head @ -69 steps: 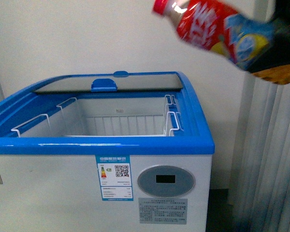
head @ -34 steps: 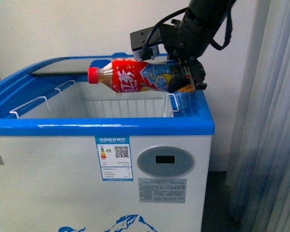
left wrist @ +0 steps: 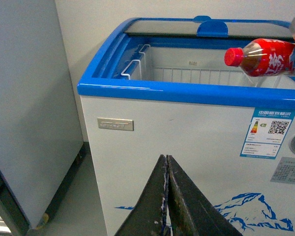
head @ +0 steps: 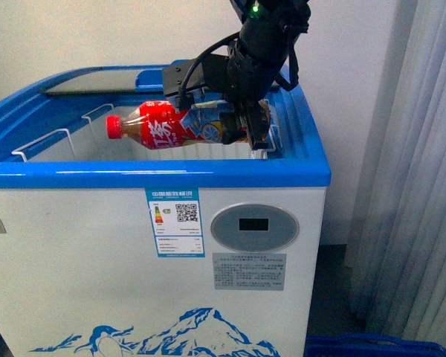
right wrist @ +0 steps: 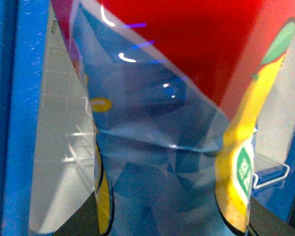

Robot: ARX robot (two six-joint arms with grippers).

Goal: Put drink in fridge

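Bottle (head: 175, 126) now lower over fridge (head: 156, 175); right gripper (head: 245, 125) pinches its base. You risk clipping the wire basket (head: 265, 141) beside it.

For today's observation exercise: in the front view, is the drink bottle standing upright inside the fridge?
No: the drink lies nearly horizontal, red cap pointing left, held by the right hand above the open fridge.

A grey-white cabinet (left wrist: 24, 98), pale curtain (head: 412, 171) and blue basket (head: 372, 346).
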